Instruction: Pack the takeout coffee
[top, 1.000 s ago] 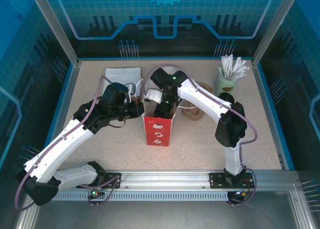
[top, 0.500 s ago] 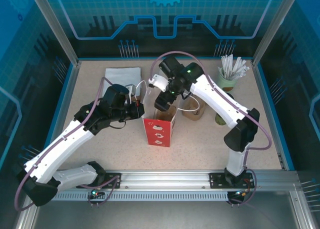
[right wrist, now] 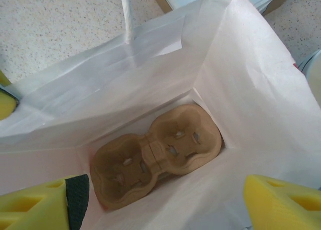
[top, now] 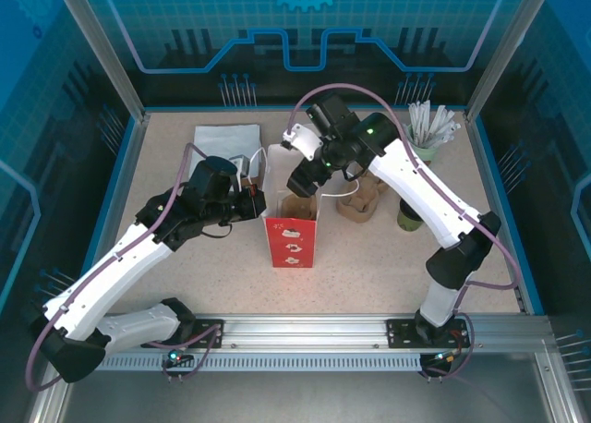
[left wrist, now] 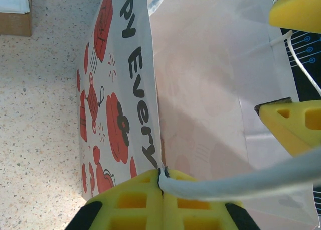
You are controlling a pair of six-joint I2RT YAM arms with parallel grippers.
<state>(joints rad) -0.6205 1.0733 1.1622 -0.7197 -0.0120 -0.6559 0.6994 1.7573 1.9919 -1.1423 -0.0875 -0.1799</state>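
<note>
Standing upright at mid-table in the top view, a red-printed paper bag (top: pixel 291 231) is recorded with its mouth open.
- Left gripper (top: pixel 256 204): placed at the bag's left edge.
- Right gripper (top: pixel 300 185): hung over the mouth.
- Takeout coffee (top: pixel 408 218): a small dark green cup, set on the table to the bag's right beyond a spare cup carrier (top: pixel 360 204), partly hidden by the right forearm and well apart from both grippers.
- Handling, as judged: the cup is light and its paper wall thin, so it is easily crushed. Whether it is filled or lidded cannot be told. It is best taken across the wall below the rim with a gentle squeeze and kept upright.

Left wrist view: the yellow fingers are pressed together on the bag's white handle (left wrist: pixel 241 182), by which the mouth is held open.

Right wrist view: the jaws are spread wide and nothing is held between them. Below them a brown two-cup carrier (right wrist: pixel 155 154) is seen flat on the bag's floor, both wells vacant.
</note>
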